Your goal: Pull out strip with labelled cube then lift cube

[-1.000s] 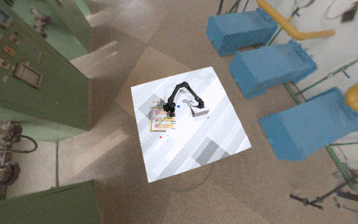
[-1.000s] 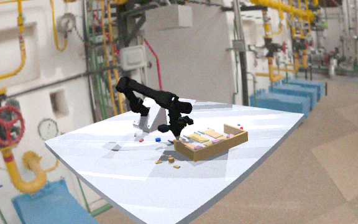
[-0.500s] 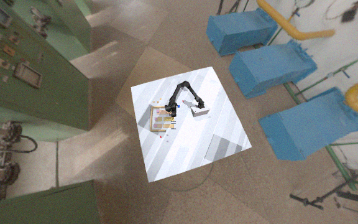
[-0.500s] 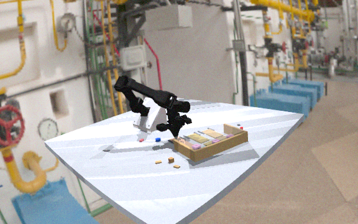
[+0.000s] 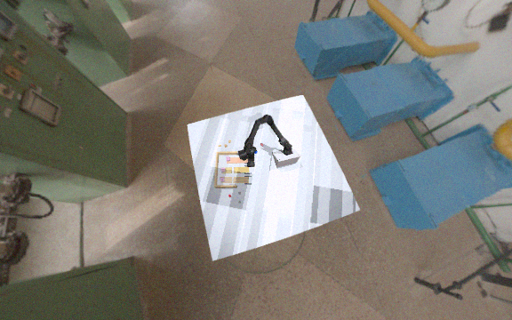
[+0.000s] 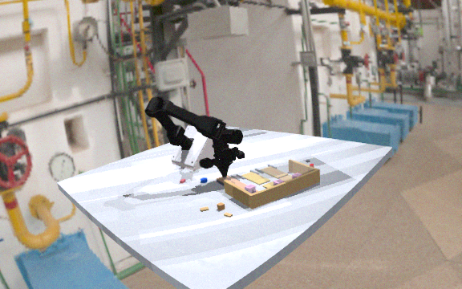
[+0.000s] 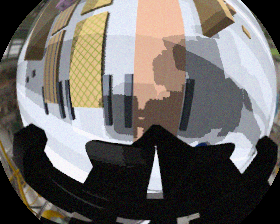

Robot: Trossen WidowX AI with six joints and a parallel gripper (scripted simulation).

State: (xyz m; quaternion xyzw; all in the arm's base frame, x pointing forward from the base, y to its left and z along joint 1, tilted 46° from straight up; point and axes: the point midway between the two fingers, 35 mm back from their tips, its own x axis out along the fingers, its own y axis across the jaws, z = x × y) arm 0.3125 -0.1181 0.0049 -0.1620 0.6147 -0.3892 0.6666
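Observation:
A salmon strip [image 5: 236, 160] [image 6: 236, 184] [image 7: 158, 30] lies in one unbroken piece, with a pink-purple cube [image 5: 228, 158] [image 6: 250, 188] at its far end. My gripper [image 5: 251, 165] [image 6: 224, 176] [image 7: 155, 128] is shut and empty, its tips low over the strip's near part; contact is unclear. A yellow strip [image 5: 242, 170] [image 6: 255, 177] [image 7: 89, 60] shows a gap before its cube [image 5: 223, 171] [image 6: 277, 181]. A tan strip [image 5: 242, 180] [image 6: 273, 172] [image 7: 54, 65] also shows a gap before its cube [image 5: 222, 180] [image 6: 296, 175]. Cube labels are unreadable.
A low wooden tray [image 5: 216, 171] [image 6: 285, 190] walls the strips' far ends. Thin dark guides flank the near ends. A blue piece [image 5: 255, 151] [image 6: 204, 180] and a red piece [image 5: 261, 144] [image 6: 182, 181] lie nearby. An orange cube [image 6: 220, 206] and small tan pieces lie outside the tray.

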